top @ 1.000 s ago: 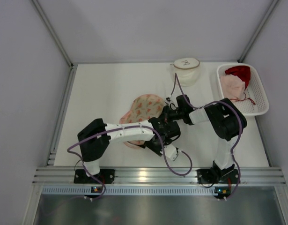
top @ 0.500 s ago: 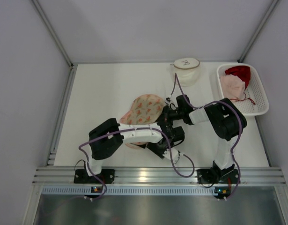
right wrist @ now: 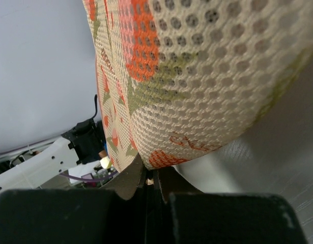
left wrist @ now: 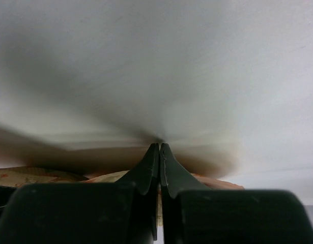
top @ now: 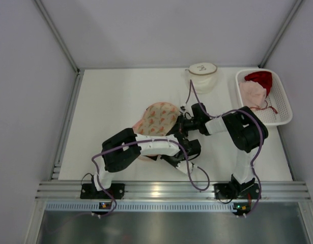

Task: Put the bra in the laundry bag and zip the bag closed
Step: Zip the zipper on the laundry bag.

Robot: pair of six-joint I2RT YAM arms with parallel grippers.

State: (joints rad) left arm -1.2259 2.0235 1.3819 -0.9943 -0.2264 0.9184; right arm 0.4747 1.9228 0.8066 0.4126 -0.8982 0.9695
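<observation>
The laundry bag (top: 156,119) is a beige mesh pouch with an orange and green print, lying mid-table. My right gripper (top: 182,122) is shut on its right edge, and the mesh (right wrist: 197,76) bulges up from the right gripper's (right wrist: 150,175) pinched tips. My left gripper (top: 180,136) reaches in from the near side, just beside the right one. In the left wrist view the left gripper (left wrist: 159,147) has its jaws pressed together, tips against a blurred white surface, with printed fabric (left wrist: 34,175) behind. I see nothing between them. The bra is hidden. A pale pink edge (top: 143,156) peeks out under my left forearm.
A white basket (top: 281,109) at the back right holds a red cloth (top: 260,79) and a pink cloth (top: 253,94). A round white pouch (top: 202,76) sits at the back, left of the basket. White walls close in the table on three sides.
My left gripper has closed from open. The left arm's elbow has swung right and its forearm has drawn in toward the bag. The right arm has held still.
</observation>
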